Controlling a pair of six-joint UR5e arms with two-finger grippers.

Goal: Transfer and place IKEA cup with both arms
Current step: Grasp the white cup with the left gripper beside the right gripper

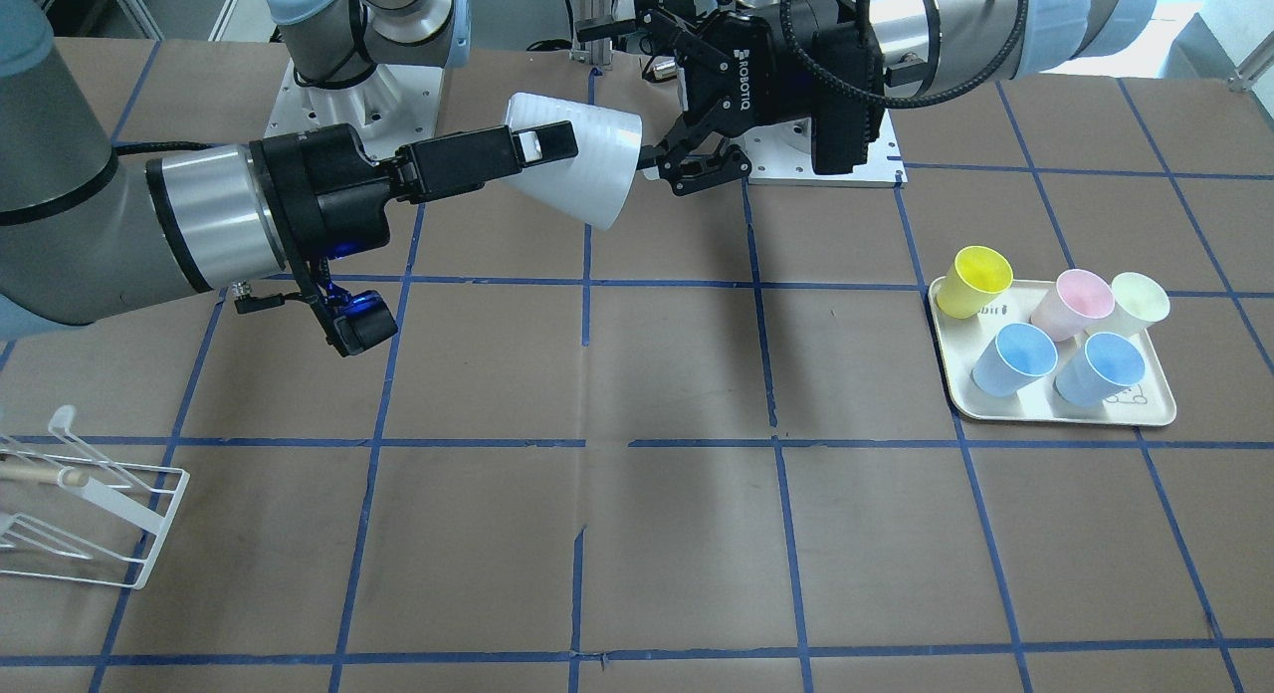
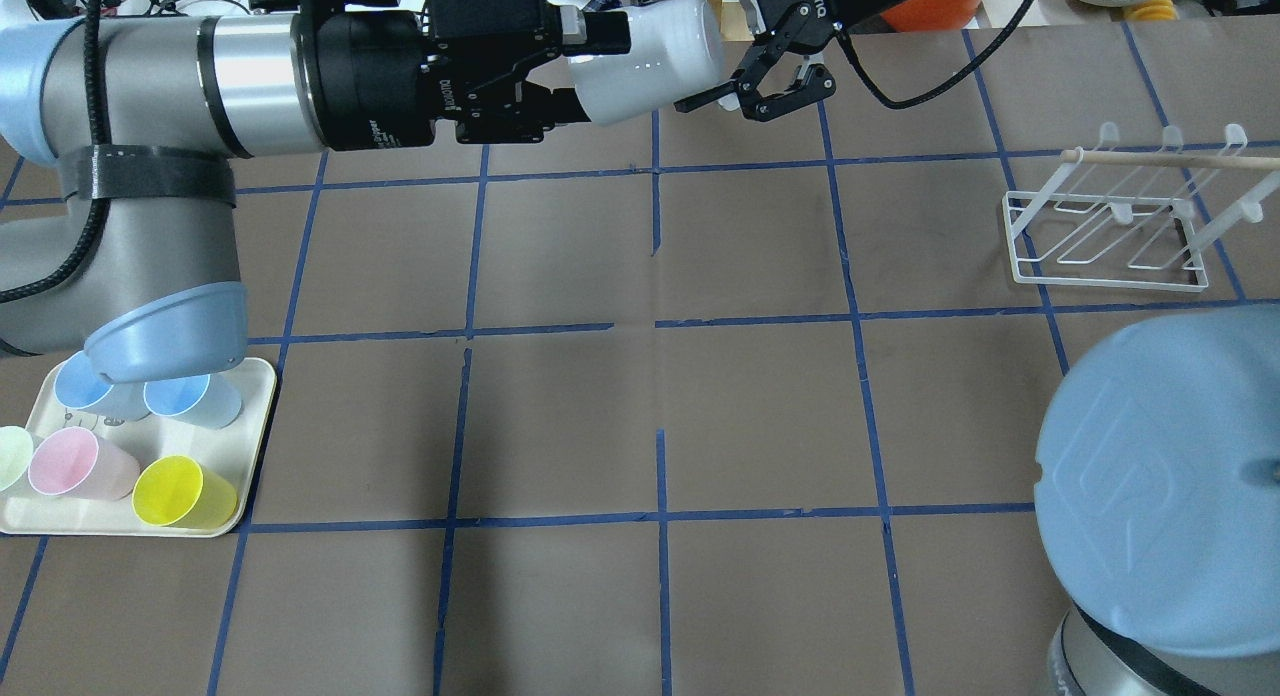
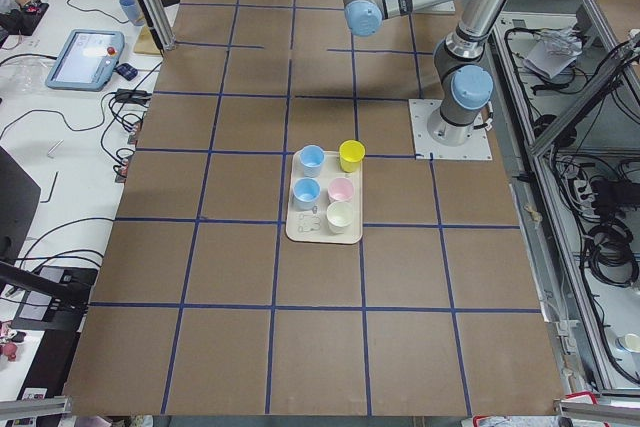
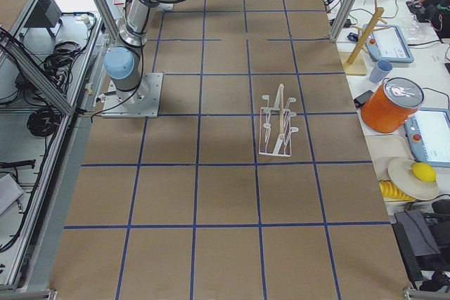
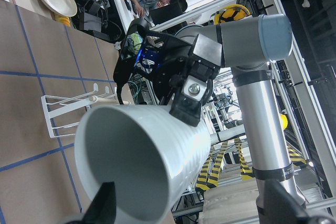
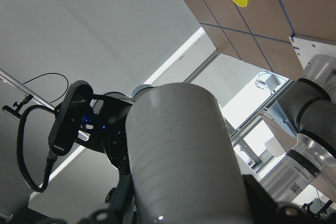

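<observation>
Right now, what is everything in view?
IKEA cup: 1, pale white, held in the air on its side.
tray: 1, cream, table, robot's left side.
light-blue cups: 2, on tray.
yellow cup, pink cup, pale green cup: 1 each, on tray.
rack: 1, white wire, table, robot's right side.
table: 1, brown, blue tape grid.
orange container: 1, side bench beyond the table.
right gripper: black, jaws shut on the cup's narrow end.
left gripper: black, jaws open by the cup's rim.

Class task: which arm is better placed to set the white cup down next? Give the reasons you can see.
Right, probably. The right end effector is clamped on the IKEA cup. The left end effector is open at the cup's mouth and grips nothing, so it would first need its own grasp.
</observation>
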